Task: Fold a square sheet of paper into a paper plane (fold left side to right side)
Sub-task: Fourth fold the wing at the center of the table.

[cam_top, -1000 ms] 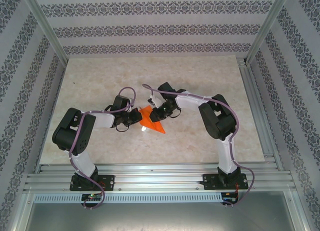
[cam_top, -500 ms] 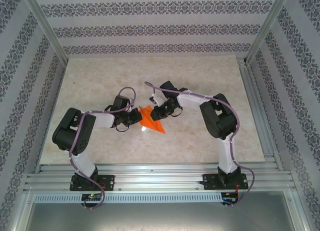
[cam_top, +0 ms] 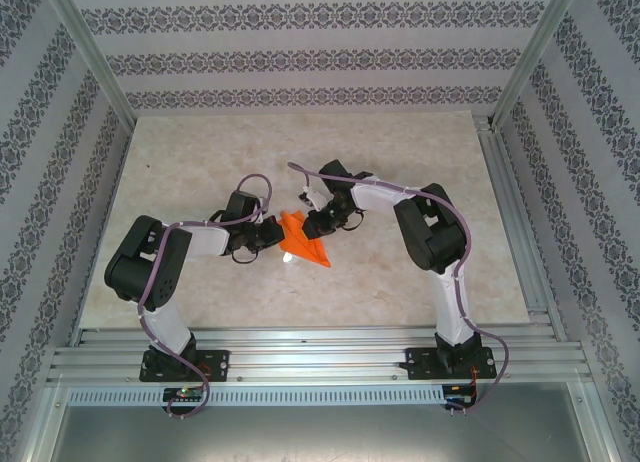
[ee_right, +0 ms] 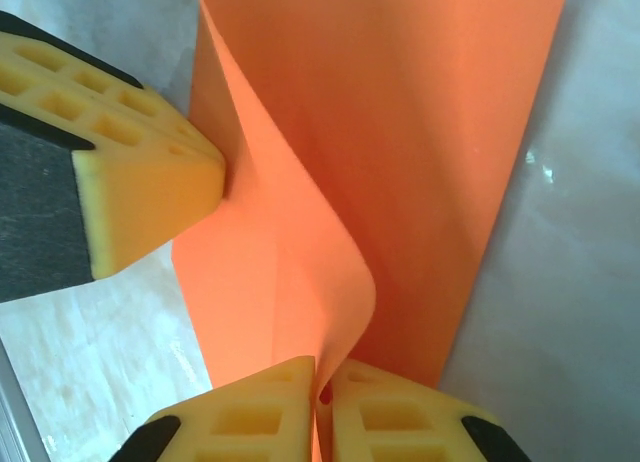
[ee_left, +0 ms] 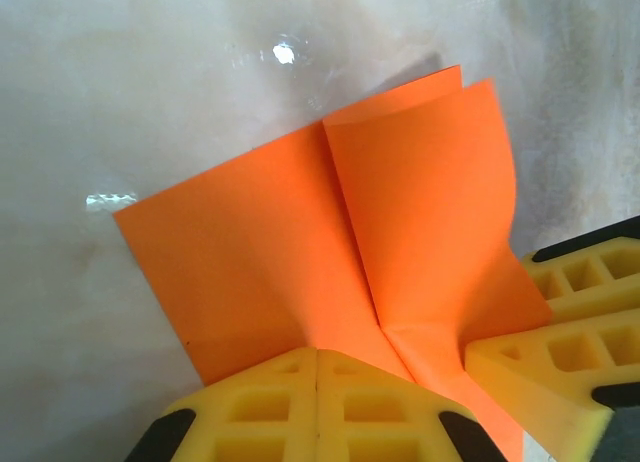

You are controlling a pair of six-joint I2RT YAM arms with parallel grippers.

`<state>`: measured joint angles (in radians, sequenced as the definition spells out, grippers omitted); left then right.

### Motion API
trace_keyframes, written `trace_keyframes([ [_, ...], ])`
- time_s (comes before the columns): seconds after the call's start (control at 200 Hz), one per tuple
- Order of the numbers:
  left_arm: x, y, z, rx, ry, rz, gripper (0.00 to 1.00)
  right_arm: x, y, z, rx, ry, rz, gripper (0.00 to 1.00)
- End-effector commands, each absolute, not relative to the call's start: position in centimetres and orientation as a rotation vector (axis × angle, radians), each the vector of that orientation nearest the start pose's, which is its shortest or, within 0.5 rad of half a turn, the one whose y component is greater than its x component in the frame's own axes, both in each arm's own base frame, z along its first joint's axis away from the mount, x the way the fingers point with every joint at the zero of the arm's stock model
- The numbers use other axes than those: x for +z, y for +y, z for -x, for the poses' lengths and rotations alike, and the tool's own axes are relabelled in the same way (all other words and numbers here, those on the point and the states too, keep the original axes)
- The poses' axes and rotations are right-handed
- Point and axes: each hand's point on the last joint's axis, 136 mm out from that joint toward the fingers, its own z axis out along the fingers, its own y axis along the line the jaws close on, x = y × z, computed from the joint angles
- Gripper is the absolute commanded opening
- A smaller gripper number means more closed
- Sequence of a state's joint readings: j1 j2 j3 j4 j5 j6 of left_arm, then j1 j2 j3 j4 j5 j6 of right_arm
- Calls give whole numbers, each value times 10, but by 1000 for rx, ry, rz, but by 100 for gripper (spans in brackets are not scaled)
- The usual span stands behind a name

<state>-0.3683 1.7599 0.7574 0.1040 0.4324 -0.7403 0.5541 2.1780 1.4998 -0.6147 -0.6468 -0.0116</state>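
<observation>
The square sheet of paper [cam_top: 303, 245] is bright orange and lies partly folded on the table between my two grippers. In the left wrist view the paper [ee_left: 250, 242] shows a centre crease, with its right flap [ee_left: 430, 182] lifted and curling. My left gripper [cam_top: 276, 232] is shut, and its closed tips [ee_left: 317, 367] press on the sheet's near edge at the crease. My right gripper [cam_top: 312, 227] is slightly open around the raised flap [ee_right: 330, 292], which bends in between its fingertips. The left gripper's finger [ee_right: 140, 197] touches the sheet at upper left in the right wrist view.
The pale marbled table [cam_top: 400, 162] stretches out on all sides of the paper. A metal rail [cam_top: 515, 212] runs along its right edge, and patterned walls enclose it. A small white glare spot [cam_top: 289, 261] sits by the sheet's near-left corner.
The right arm has shifted slightly to the left, with the flap between its fingertips. The left arm and the rest of the sheet have stayed put.
</observation>
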Motion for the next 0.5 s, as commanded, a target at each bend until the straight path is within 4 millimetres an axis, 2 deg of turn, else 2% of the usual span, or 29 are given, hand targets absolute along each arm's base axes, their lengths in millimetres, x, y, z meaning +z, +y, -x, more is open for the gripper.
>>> trace_keyframes([
  [0.0, -10, -199, -322, -872, 2720, 307, 0, 14, 324, -338, 986, 2729, 960, 11],
  [0.19, -9, -200, -323, -876, 2715, 309, 0, 13, 318, -341, 947, 2743, 961, 11],
  [0.495, -13, -199, -322, -868, 2722, 315, 0, 20, 322, -348, 948, 2723, 983, 11],
])
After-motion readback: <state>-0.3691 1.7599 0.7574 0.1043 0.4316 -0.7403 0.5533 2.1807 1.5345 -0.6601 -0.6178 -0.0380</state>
